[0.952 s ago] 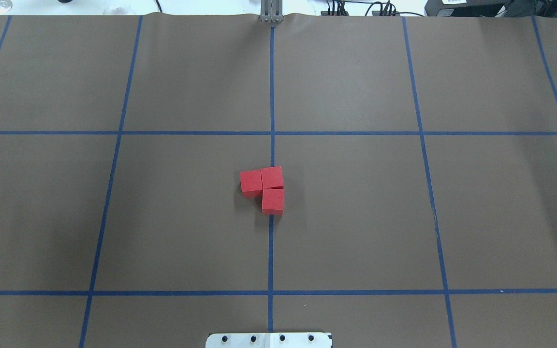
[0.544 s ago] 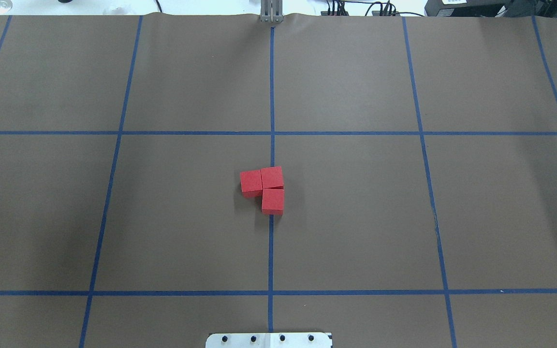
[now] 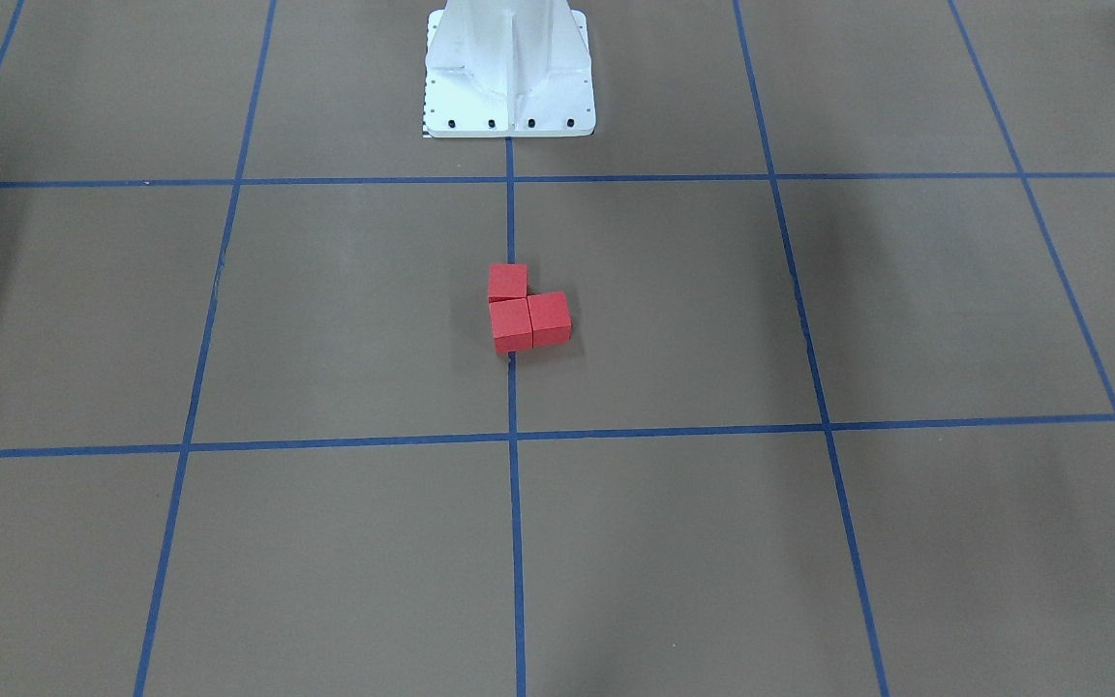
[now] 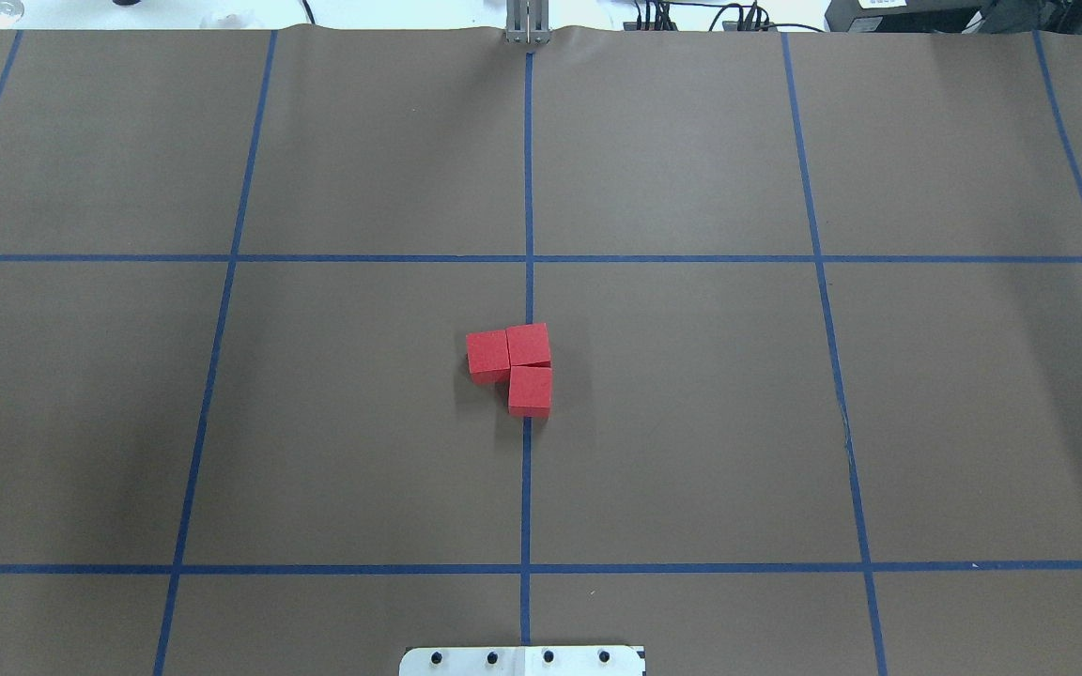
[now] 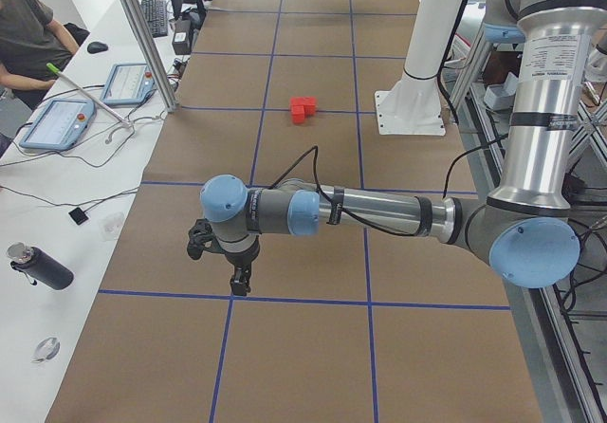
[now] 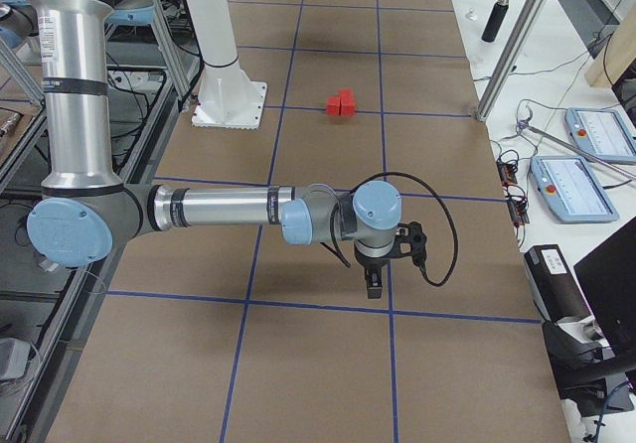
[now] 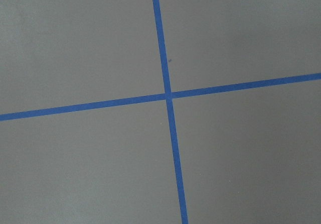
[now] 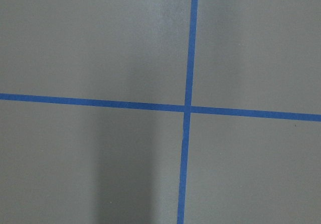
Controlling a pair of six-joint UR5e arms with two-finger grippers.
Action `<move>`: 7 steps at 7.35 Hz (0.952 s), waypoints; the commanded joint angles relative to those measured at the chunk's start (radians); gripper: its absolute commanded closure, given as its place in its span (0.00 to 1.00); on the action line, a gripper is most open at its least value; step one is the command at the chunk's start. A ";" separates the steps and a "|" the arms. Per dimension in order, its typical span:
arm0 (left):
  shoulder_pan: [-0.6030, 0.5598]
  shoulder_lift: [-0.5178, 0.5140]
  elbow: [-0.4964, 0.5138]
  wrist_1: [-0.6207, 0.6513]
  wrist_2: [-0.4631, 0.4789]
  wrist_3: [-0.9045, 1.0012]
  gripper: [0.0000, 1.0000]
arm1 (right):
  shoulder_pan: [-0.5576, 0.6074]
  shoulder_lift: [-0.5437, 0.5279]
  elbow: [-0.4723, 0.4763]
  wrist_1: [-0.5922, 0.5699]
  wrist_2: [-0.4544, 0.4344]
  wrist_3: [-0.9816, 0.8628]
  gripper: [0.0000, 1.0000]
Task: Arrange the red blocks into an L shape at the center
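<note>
Three red blocks (image 4: 529, 344) sit touching in an L at the center (image 4: 597, 376), on the middle blue tape line: one (image 4: 487, 354) to the left of the corner cube and one (image 4: 530, 389) nearer the robot. The same cluster (image 3: 511, 324) shows in the front view. My left gripper (image 5: 240, 281) hangs over a tape crossing far from the blocks (image 5: 303, 108); I cannot tell if it is open. My right gripper (image 6: 374, 286) hangs likewise at the other end, far from the blocks (image 6: 341, 103); its state I cannot tell. Both wrist views show only brown paper and tape.
The white robot base (image 3: 509, 68) stands behind the blocks. A person (image 5: 28, 34) sits at a side table with tablets (image 5: 57, 124) and a bottle (image 5: 38, 266). The right view shows the same tablets (image 6: 581, 185) and bottle (image 6: 494, 18).
</note>
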 commanded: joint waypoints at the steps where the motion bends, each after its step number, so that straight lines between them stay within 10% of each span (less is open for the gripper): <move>1: 0.001 0.003 -0.008 -0.003 0.001 -0.057 0.00 | -0.001 -0.010 0.010 0.003 0.004 0.002 0.00; 7: 0.001 0.003 -0.034 -0.045 0.001 -0.057 0.00 | -0.015 -0.045 0.013 0.090 0.031 -0.010 0.00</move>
